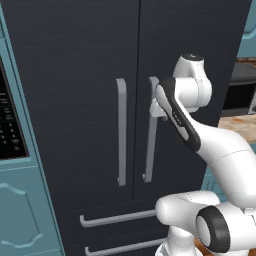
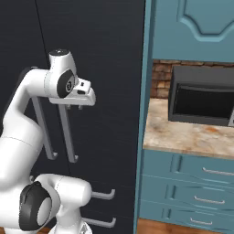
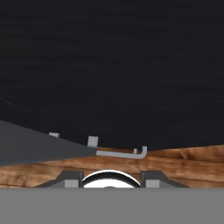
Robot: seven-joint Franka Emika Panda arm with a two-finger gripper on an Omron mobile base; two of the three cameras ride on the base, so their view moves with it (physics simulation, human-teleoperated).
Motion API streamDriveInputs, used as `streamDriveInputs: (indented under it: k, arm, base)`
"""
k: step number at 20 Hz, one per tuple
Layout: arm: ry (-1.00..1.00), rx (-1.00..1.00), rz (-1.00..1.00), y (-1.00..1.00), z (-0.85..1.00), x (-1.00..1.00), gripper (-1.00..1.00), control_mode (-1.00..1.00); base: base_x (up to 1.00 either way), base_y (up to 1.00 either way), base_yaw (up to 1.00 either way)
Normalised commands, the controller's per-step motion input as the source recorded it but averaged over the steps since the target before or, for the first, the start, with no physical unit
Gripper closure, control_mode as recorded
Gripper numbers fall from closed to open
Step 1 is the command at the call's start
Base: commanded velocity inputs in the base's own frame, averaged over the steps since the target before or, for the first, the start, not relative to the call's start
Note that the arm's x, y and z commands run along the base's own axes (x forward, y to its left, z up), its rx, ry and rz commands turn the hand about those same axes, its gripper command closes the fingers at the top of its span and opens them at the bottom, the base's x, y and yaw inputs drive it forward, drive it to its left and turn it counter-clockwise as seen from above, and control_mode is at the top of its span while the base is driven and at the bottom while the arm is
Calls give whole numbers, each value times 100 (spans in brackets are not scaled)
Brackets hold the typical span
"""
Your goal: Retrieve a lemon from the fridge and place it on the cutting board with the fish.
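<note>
The black fridge (image 1: 100, 60) (image 2: 105, 55) (image 3: 113, 65) stands with both doors shut. My gripper (image 2: 74, 108) (image 3: 111, 179) points down, close in front of the right door, level with the top part of that door's grey bar handle (image 1: 150, 135) (image 2: 67, 135). In the hand view this handle (image 3: 39, 148) comes in from the left, just beyond my fingertips (image 3: 70, 178), not between them. The tips stand apart with nothing held. The lemon, the cutting board and the fish are out of view.
The left door's handle (image 1: 121, 132) hangs beside the right one, with two drawer handles (image 1: 117, 218) below. Teal cabinets (image 2: 192, 27) flank the fridge. A dark oven (image 2: 201, 98) sits on the stone counter (image 2: 183, 137) to the right. The floor (image 3: 175, 162) is wood.
</note>
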Motion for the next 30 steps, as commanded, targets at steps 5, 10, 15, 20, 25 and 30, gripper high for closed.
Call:
streamDriveInputs:
  k: [5,10,15,20,25,30]
  arm:
    - [0,0,0,0,0,0,-100,100]
    - [0,0,0,0,0,0,-100,100]
    - [0,0,0,0,0,0,-100,100]
    - [0,0,0,0,0,0,-100,100]
    - [0,0,0,0,0,0,-100,100]
    - [0,0,0,0,0,0,-100,100]
  base:
    - [-1,0,0]
    - [-22,9,-5]
    - [-21,32,-7]
    - [-25,34,-4]
    - [-28,24,-2]
    - [-41,10,3]
